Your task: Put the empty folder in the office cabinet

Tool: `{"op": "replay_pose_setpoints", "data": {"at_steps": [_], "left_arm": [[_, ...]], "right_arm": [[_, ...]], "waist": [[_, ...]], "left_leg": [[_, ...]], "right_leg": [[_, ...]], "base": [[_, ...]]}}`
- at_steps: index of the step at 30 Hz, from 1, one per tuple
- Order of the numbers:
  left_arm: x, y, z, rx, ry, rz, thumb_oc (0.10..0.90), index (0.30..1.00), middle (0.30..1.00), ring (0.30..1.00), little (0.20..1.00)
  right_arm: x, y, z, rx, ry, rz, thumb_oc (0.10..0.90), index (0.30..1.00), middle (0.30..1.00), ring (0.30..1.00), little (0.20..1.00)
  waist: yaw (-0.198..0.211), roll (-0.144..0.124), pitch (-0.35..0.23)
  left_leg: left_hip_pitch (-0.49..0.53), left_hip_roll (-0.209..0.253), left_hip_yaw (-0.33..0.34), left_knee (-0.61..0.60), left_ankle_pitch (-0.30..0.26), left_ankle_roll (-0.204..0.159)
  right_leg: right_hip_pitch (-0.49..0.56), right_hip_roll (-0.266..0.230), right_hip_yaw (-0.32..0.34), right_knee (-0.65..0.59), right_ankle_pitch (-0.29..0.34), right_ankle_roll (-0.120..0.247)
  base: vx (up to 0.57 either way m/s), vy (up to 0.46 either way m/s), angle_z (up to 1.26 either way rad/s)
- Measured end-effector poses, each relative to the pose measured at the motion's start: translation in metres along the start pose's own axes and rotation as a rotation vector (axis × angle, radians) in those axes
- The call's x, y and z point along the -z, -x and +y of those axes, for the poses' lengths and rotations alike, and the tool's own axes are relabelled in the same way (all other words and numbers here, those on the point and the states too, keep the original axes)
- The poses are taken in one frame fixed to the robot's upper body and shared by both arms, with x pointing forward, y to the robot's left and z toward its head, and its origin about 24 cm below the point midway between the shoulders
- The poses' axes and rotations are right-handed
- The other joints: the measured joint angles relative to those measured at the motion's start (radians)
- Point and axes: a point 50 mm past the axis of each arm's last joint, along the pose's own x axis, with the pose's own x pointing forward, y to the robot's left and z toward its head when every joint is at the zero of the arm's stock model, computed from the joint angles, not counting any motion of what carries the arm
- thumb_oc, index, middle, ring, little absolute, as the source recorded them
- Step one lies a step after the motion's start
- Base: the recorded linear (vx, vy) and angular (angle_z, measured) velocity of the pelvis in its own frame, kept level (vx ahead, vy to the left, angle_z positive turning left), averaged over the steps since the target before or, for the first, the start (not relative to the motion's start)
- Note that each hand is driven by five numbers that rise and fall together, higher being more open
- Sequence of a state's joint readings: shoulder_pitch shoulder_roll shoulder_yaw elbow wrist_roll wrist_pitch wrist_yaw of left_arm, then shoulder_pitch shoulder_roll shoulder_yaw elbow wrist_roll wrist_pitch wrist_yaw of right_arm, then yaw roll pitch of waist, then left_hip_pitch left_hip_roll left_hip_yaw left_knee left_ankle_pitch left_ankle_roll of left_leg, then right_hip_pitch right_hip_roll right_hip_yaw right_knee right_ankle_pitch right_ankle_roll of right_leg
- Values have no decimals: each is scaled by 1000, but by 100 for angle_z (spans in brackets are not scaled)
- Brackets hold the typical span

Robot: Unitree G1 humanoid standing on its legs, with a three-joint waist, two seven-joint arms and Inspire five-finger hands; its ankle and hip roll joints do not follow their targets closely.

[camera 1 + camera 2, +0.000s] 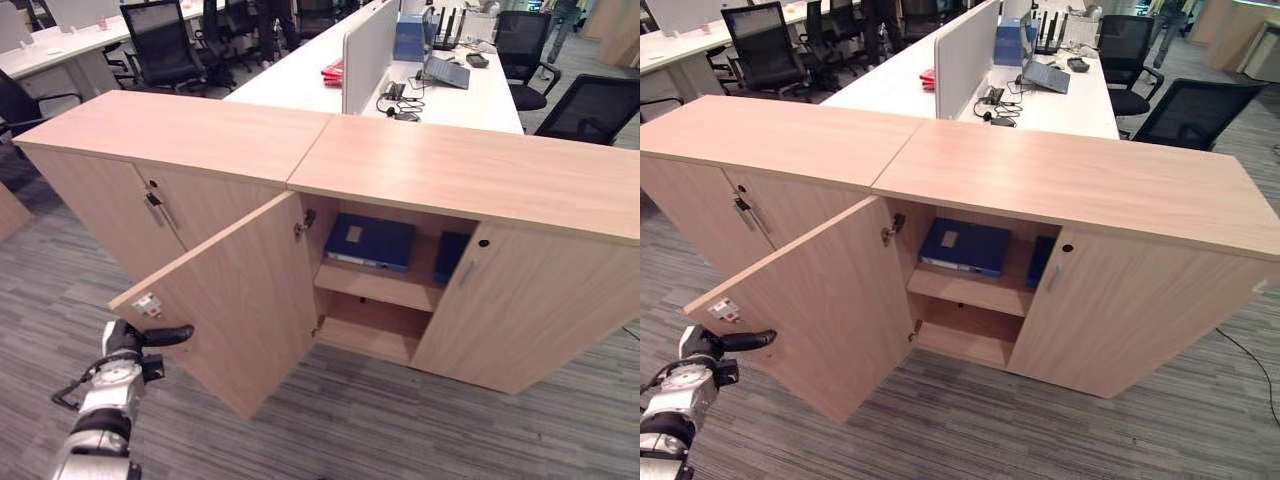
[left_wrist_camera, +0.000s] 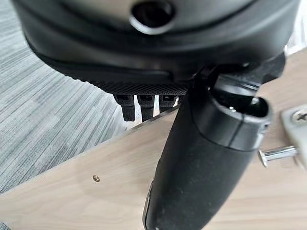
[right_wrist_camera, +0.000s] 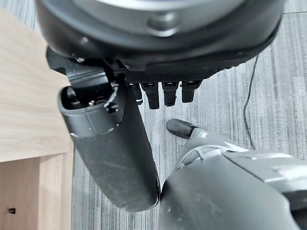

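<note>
Left hand, fingers straight, pressing open door edge (swinging it shut); folder shelved inside.

Folder on upper shelf in cabinet, open door left, desk behind

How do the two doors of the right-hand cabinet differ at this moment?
The left door is swung wide open, its outer edge by the left hand; the right door is shut. The open door shows its inner face with a latch fitting, while the shut door shows its front with a handle and keyhole. Both are the same light wood.
</note>
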State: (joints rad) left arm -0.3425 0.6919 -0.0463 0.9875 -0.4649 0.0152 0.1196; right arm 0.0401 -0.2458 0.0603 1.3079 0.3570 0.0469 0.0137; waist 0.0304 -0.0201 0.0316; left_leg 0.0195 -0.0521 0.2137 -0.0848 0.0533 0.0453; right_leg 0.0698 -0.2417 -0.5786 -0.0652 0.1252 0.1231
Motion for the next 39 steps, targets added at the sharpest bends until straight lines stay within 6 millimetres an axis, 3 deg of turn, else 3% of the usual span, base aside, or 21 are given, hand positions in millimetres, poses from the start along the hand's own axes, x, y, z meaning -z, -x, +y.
{"op": "replay_pose_setpoints", "data": {"at_steps": [5, 7, 13, 17, 21, 25, 29, 31, 35, 39], "left_arm": [[-11, 2, -17, 45, -22, -51, 800, 900, 900, 900, 900], [-19, 9, -48, 119, 40, -103, 800, 900, 900, 900, 900], [2, 67, -97, 481, 29, -206, 800, 900, 900, 900, 900], [14, 93, -117, 692, -37, -213, 800, 900, 900, 900, 900], [27, 121, -149, 890, -10, -169, 800, 900, 900, 900, 900], [29, 136, -168, 1033, 27, -127, 800, 900, 900, 900, 900], [22, 149, -180, 1200, -42, -148, 800, 900, 900, 900, 900], [19, 166, -194, 1357, -81, -161, 800, 900, 900, 900, 900], [5, 182, -209, 1480, -87, -220, 800, 900, 900, 900, 900], [3, 187, -213, 1507, -72, -233, 800, 900, 900, 900, 900]], "right_arm": [[2, 0, 0, 0, -6, 5, 800, 900, 900, 900, 900], [3, 0, 2, -2, -33, 5, 800, 900, 900, 900, 900], [11, 1, 2, -3, -44, 29, 800, 900, 900, 900, 900], [14, 1, 4, -12, -44, 41, 800, 900, 900, 900, 900], [12, 0, 5, -15, -33, 43, 800, 900, 900, 900, 900], [6, 0, 8, -23, 14, 31, 800, 900, 900, 900, 900], [1, -1, 11, -32, 46, 19, 800, 900, 900, 900, 900], [-5, -1, 15, -41, 67, 6, 800, 900, 900, 900, 900], [-11, -2, 20, -61, 115, -9, 800, 900, 900, 900, 900], [-13, -2, 22, -68, 126, -14, 800, 900, 900, 900, 900]], "waist": [[27, -15, 6], [57, -26, 14], [110, -38, 24], [110, -31, 26], [107, -20, 25], [86, -21, 25], [57, -21, 25], [28, -19, 30], [1, -17, 31], [-18, -9, 33]], "left_leg": [[-9, -3, 0, 0, 1, -1], [-19, -7, 1, 0, 3, -2], [-18, -25, -6, 0, 2, 0], [-14, -26, -7, 0, -2, 6], [-14, -25, -11, 0, -1, 5], [-16, -24, -12, 0, 0, 5], [-15, -23, -12, 0, 6, 5], [1, -23, -9, 1, 7, 13], [8, -18, 4, 4, 3, 13], [28, -11, 25, 4, -7, 0]], "right_leg": [[-17, -11, 0, 17, -8, 11], [-26, -22, -6, 30, -9, 12], [-20, -42, -5, 37, -9, 21], [-15, -42, -4, 35, -7, 24], [-10, -37, -5, 25, -5, 21], [-9, -34, -5, 19, -4, 20], [-3, -28, -4, 14, 4, 20], [13, -22, -3, 9, 7, 18], [20, -12, 9, -5, 6, 20], [30, -3, 29, -18, 6, 19]], "base": [[1, -3, 4], [-4, 2, 14], [6, 1, 12], [1, 0, 2], [0, 0, 0], [0, 0, 0], [-2, -5, -2], [-2, -23, -5], [-4, -18, -11], [-3, -18, -19]]}}
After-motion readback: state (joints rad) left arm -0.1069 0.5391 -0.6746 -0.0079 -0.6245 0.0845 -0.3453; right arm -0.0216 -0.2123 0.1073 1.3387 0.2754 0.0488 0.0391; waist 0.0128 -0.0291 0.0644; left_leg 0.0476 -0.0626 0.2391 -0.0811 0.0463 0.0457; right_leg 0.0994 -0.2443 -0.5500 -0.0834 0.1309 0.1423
